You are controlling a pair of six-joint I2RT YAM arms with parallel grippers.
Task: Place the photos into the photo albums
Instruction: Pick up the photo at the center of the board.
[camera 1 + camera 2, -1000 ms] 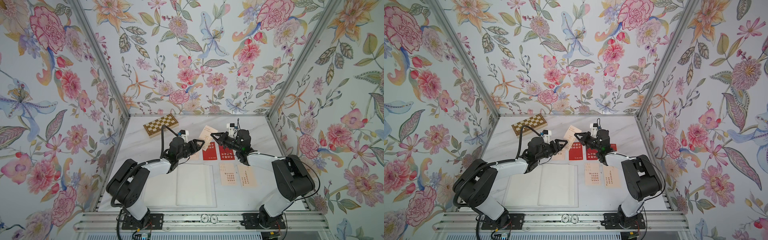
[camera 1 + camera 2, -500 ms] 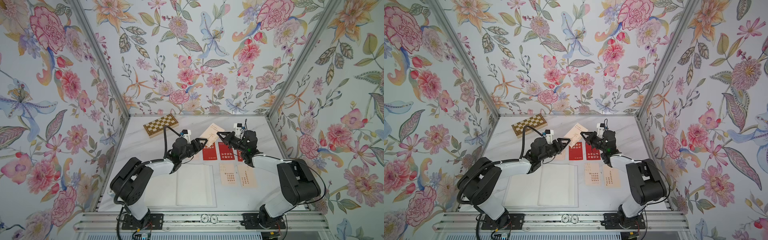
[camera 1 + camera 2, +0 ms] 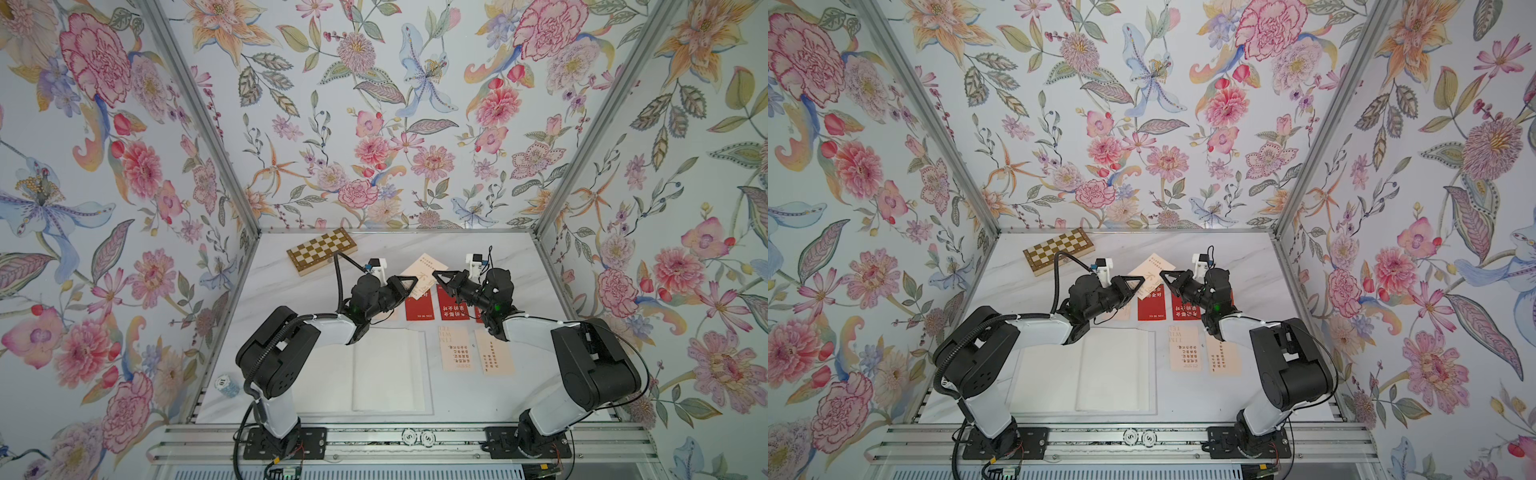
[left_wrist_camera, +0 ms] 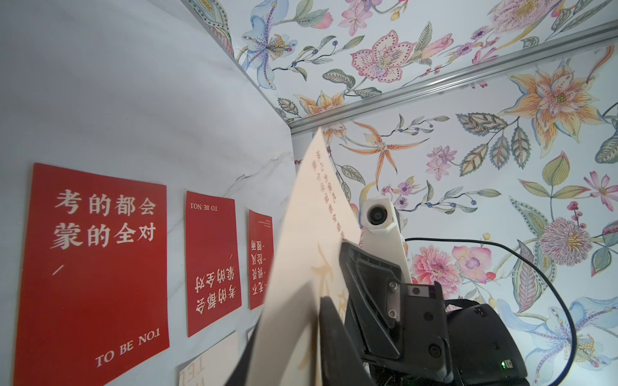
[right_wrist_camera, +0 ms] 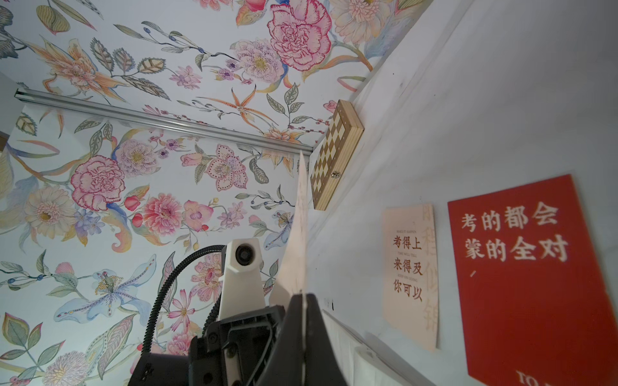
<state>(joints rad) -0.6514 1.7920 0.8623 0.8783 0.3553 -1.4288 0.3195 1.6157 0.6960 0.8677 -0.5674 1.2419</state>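
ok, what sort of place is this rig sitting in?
Looks like a staged robot data-collection booth, not a real room: floral wallpaper panels held in an aluminium frame, a marble-look tabletop, and two arms bolted to a rail at its front edge.

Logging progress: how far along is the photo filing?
Done: nothing visible; the open album shows bare white pages. In hand: one cream card held aloft, right gripper shut on it, left gripper at its other edge. Left: that card plus three red cards and three cream cards on the table.
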